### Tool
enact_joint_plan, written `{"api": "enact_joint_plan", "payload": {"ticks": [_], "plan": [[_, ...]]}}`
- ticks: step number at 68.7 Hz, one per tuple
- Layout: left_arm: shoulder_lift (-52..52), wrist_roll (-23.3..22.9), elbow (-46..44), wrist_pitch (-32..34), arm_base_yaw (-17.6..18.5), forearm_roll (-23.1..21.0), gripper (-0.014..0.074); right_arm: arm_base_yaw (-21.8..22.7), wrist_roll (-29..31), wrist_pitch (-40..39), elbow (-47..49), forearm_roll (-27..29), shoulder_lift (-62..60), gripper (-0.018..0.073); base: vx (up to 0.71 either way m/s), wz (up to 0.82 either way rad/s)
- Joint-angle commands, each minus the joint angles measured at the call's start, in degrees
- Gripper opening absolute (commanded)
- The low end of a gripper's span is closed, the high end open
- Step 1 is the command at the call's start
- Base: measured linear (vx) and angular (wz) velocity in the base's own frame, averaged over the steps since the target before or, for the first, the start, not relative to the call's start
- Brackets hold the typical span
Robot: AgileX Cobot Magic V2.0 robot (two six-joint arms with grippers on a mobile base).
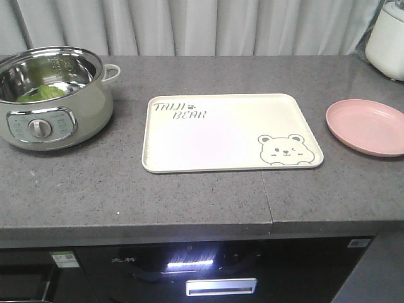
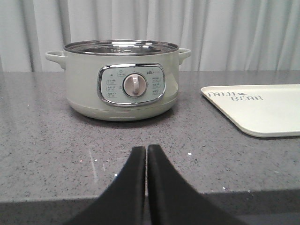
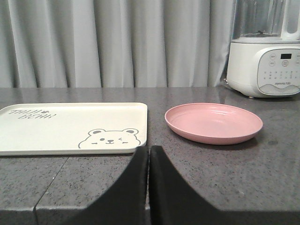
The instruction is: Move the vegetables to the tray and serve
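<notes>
Grey counter (image 1: pixel 189 202), pale curtains (image 1: pixel 221 25). Lettuce (image 1: pixel 43 93) sits in the pot (image 2: pixel 79 91) ahead of the closed left gripper (image 2: pixel 146 148); right gripper (image 3: pixel 149 148) closed too.

Lettuce (image 1: pixel 43 93) partly hidden behind pot (image 1: pixel 88 107) wall, pink plate (image 1: pixel 366 126) cut by right edge

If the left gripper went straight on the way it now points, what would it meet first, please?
Most likely the pale green pot, near its dial: the left gripper, shut, points across the counter at it, though its height is hard to judge.
</notes>
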State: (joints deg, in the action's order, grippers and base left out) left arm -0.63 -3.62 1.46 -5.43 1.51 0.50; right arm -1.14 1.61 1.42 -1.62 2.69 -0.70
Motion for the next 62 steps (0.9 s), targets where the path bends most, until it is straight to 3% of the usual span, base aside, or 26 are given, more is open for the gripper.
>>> {"api": "enact_joint_plan", "payload": {"ticks": [1, 62], "plan": [[-0.8, -0.2, 1.6, 4.4, 0.0, -0.5, -0.0006, 0.0, 0.4, -4.4, -0.9, -0.5, -0.3, -0.0006, 0.18, 0.04], [-0.8, -0.2, 1.6, 4.4, 0.0, -0.5, -0.0006, 0.0, 0.4, -4.4, -0.9, -0.5, -0.3, -0.0006, 0.09, 0.01]]}}
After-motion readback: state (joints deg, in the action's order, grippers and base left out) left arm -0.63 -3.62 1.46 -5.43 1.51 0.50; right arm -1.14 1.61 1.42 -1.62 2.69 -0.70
